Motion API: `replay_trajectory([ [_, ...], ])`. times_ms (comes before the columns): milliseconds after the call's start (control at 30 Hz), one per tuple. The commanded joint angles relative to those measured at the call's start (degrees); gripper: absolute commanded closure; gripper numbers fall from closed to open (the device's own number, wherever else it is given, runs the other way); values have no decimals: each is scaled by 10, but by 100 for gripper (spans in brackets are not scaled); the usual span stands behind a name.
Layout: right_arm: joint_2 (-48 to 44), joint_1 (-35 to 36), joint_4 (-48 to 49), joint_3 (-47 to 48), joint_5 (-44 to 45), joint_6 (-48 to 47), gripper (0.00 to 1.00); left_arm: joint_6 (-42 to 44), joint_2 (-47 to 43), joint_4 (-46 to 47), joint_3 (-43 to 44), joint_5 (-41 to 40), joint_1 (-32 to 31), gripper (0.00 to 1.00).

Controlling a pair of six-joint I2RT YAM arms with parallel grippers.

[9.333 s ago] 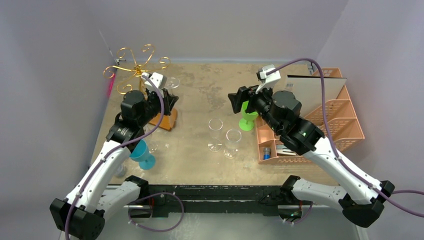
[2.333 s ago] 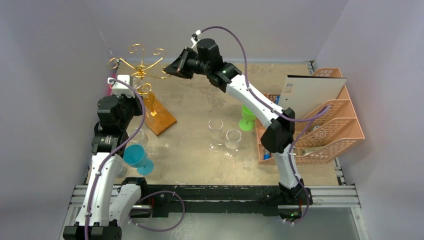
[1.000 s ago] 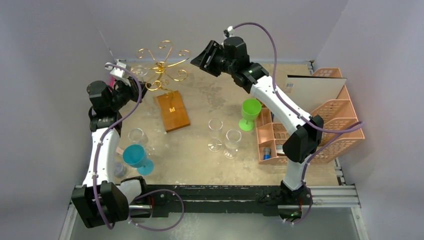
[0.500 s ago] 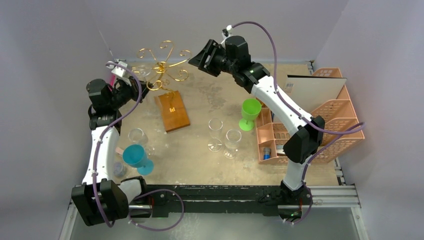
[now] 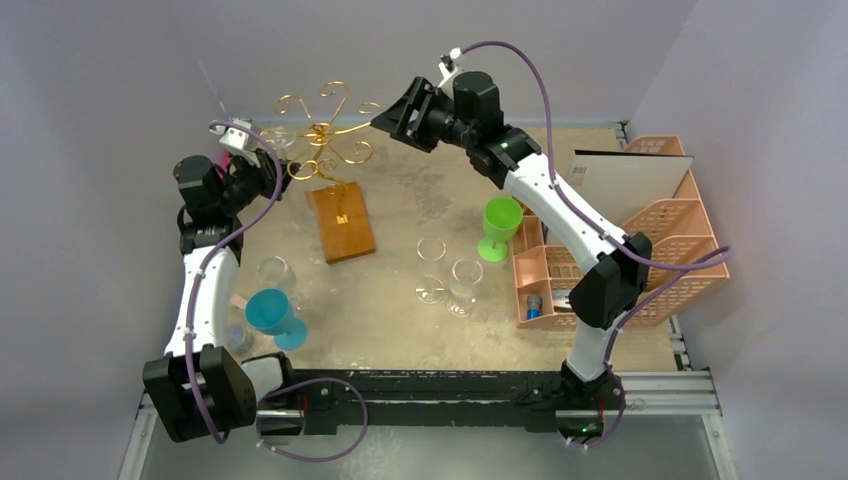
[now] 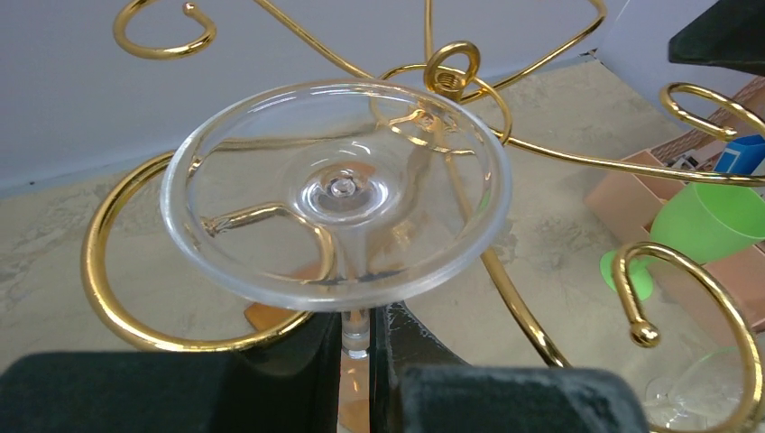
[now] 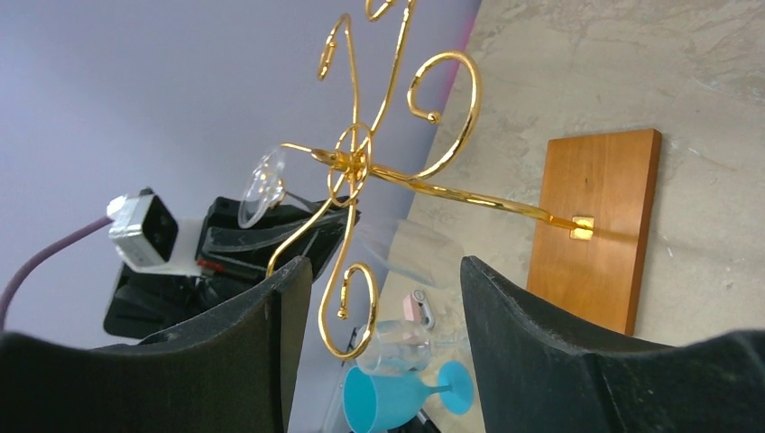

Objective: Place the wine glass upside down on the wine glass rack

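Overhead view: on the desk (image 5: 420, 190) we see the gold wine glass rack (image 5: 322, 140) at about 11 o'clock. Its wooden base (image 5: 341, 222) lies toward 5 o'clock of its curled head. The left pincer (image 5: 268, 172) sits just beside that head at 9 o'clock. The right pincer (image 5: 392, 112) hangs near an outer curl at 2 o'clock. A green goblet (image 5: 497, 225), a blue goblet (image 5: 268, 312), spare clear glasses (image 5: 448, 275) and a pink organiser (image 5: 660, 250) stand well apart from the rack's head.

Left wrist view: the left pincer is narrow, pinching the stem of the wine glass (image 6: 336, 194). The glass is upside down. Its round foot is uppermost and faces us, and the stem runs straight down between the fingers (image 6: 298, 383). The bowl is hidden below. One gold curl loops under the foot from 9 round to 6 o'clock, and the rack's hub sits at 1 o'clock. We cannot tell whether the foot touches the wire.

Right wrist view: the right pincer is wide and holds nothing. Through its gap we see the rack, with the glass's foot at 9 o'clock of the hub.

We judge the left arm the nearer one. The coming move turns on the upright stem sitting inside that curl, so that the foot can settle on the wire.
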Motion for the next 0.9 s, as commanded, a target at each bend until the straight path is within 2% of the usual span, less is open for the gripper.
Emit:
replay_trajectory([
  [0, -31, -2, 31, -3, -22, 5, 36, 24, 7, 36, 19, -8, 10, 100],
  [167, -25, -3, 24, 3, -25, 5, 33, 60, 17, 7, 44, -15, 12, 100],
  [767, 13, -3, 28, 25, -34, 32, 30, -15, 26, 116, 1, -87, 12, 100],
  [867, 17, -3, 33, 26, -35, 40, 27, -21, 27, 118, -5, -91, 12, 100],
])
